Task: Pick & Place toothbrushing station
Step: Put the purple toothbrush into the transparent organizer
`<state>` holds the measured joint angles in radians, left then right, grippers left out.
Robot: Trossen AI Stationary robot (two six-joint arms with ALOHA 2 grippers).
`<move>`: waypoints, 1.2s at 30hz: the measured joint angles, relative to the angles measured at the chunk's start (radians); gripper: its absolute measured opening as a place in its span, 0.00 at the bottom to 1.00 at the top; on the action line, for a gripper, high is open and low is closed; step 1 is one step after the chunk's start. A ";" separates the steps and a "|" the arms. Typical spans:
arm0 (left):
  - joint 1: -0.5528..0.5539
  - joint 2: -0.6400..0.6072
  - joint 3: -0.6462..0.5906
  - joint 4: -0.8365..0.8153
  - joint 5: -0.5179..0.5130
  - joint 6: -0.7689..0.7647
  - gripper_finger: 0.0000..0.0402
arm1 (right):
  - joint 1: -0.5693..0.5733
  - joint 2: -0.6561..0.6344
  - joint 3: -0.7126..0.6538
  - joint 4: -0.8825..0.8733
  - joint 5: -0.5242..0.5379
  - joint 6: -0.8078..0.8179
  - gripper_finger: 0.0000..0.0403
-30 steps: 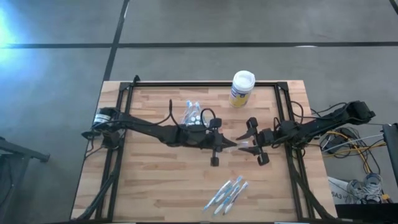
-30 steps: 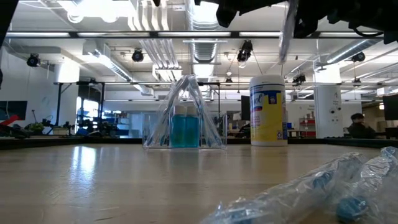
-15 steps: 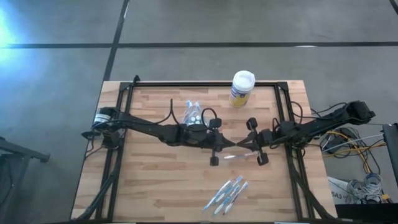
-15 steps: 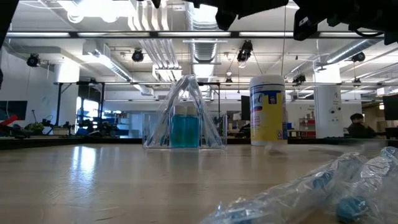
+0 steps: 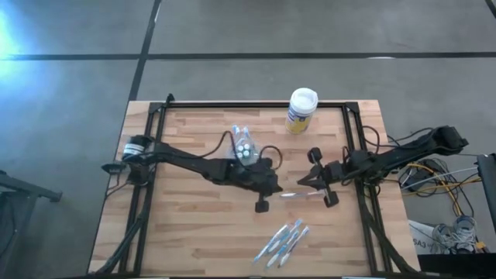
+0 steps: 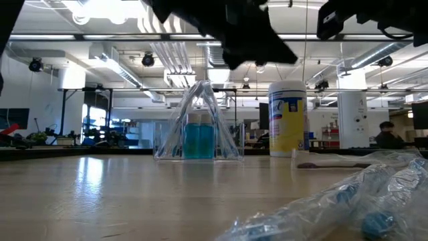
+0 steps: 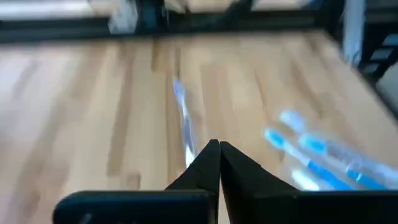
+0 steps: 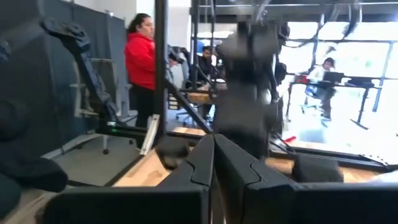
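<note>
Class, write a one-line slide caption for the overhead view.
Shut left gripper and right gripper flank a dropped toothbrush on the table.

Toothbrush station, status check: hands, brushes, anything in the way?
Both hands shut and empty: left hand, right hand. One toothbrush flat on the table between them. Clear holder upright under left arm. Canister off to the side.

Canister (image 5: 301, 110): I see it upright at my table's (image 5: 194, 232) far edge, white lid.
Person in red (image 8: 140, 68): standing beyond the table.
</note>
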<state>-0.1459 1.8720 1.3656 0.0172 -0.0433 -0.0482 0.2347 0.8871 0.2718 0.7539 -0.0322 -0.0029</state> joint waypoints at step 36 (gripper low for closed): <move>0.007 0.685 0.903 -0.812 -0.084 0.119 0.42 | 0.123 -0.475 -0.031 -0.651 0.323 0.085 0.15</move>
<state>-0.1387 2.5572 2.2685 -0.7944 -0.1269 0.0704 0.3579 0.4126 0.2409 0.1031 0.2910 0.0822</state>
